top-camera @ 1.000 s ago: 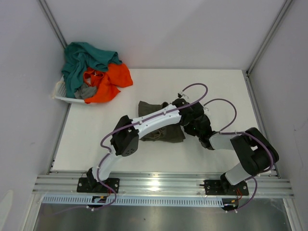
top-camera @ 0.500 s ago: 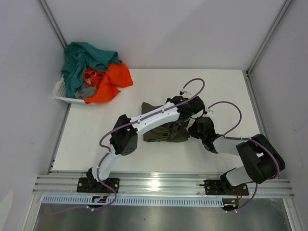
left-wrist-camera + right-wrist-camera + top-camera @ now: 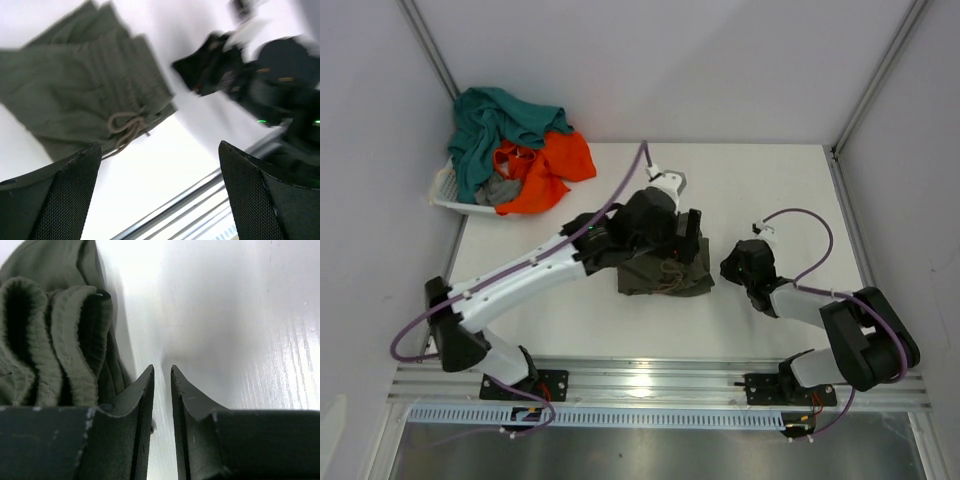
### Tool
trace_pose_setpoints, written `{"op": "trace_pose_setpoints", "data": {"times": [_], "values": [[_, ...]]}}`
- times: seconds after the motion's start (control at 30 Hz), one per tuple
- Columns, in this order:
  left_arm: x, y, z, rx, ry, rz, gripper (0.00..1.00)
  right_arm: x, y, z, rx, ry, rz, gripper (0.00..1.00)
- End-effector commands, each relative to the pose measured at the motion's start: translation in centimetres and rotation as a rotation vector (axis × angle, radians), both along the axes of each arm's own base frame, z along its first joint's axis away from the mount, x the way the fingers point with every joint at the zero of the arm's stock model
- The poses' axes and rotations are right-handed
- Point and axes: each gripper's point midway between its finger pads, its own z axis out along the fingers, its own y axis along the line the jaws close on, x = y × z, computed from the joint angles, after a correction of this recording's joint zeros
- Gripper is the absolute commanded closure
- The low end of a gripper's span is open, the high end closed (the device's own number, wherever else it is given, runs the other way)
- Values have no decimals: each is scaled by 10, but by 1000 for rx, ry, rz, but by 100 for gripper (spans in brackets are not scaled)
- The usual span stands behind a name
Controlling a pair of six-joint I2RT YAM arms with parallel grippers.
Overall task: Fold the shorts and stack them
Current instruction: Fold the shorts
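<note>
The dark olive-green shorts (image 3: 665,275) lie folded in a compact bundle near the middle of the worktop (image 3: 520,290), a little towards its near edge, with the ribbed waistband layers stacked on the bundle's right side and the pale drawstring (image 3: 127,127) lying loose on top. The left gripper (image 3: 688,236) hangs over the bundle with its fingers (image 3: 55,200) spread wide and nothing between them. The right gripper (image 3: 730,268) sits low on the worktop just right of the shorts, its fingers (image 3: 145,390) drawn close, leaving only a narrow slit that holds nothing. Its left finger may be brushing the waistband, but that cannot be told. At the far left corner, the white basket (image 3: 445,195) holds a heap of teal shorts (image 3: 485,130), orange shorts (image 3: 555,160) and grey shorts (image 3: 500,190).
</note>
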Motion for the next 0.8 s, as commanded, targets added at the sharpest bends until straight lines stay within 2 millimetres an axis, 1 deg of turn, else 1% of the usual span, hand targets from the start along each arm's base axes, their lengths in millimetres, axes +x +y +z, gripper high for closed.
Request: {"op": "trace_pose_setpoints", "data": {"times": [0.0, 0.03, 0.07, 0.1, 0.13, 0.17, 0.2, 0.27, 0.3, 0.33, 0.4, 0.43, 0.5, 0.53, 0.57, 0.6, 0.63, 0.67, 0.7, 0.73, 0.77], "values": [[-9, 0, 24, -133, -43, -55, 1, 15, 1, 35, 16, -105, 5, 78], [-7, 10, 32, -153, -60, -27, 1, 16, 3, 43, 24, -127, 14, 78], [-6, 18, 21, -135, -45, -12, 1, 16, 4, 48, 26, -141, 21, 78], [-1, 31, 6, -120, -23, 24, 1, 18, 8, 66, 34, -187, 34, 78], [2, 36, 2, -126, -19, 37, 1, 17, 10, 74, 29, -203, 42, 78], [6, 37, 5, -162, -24, 39, 1, 17, 12, 83, 26, -227, 46, 77], [11, 51, -21, -127, 7, 73, 1, 16, 17, 104, 24, -282, 62, 77], [20, 61, -35, -112, 2, 118, 1, 14, 26, 120, 30, -322, 99, 76], [23, 68, -44, -100, 3, 137, 1, 12, 37, 132, 52, -342, 147, 76], [27, 68, -45, -104, -9, 144, 1, 10, 44, 136, 62, -353, 180, 76], [33, 72, -53, -89, -12, 169, 1, 5, 60, 137, 95, -349, 251, 76], [36, 73, -53, -81, -17, 180, 1, 4, 68, 131, 101, -338, 277, 76], [42, 75, -59, -64, -15, 198, 1, 3, 75, 119, 117, -300, 298, 78], [42, 73, -60, -67, -11, 194, 1, 4, 79, 114, 132, -292, 311, 80], [44, 72, -61, -69, -10, 191, 1, 1, 85, 94, 151, -233, 346, 81], [46, 73, -62, -69, -6, 196, 1, -1, 90, 85, 168, -214, 369, 82], [48, 70, -64, -73, -3, 191, 1, 0, 96, 83, 201, -224, 390, 85], [49, 69, -68, -72, 4, 190, 1, -8, 98, 57, 224, -146, 410, 86], [52, 70, -69, -76, 9, 196, 1, -9, 98, 46, 229, -117, 404, 87], [54, 67, -73, -83, 16, 189, 1, -10, 97, 35, 224, -88, 394, 89], [54, 67, -77, -81, 23, 188, 1, -13, 91, 20, 211, -51, 367, 91]]}}
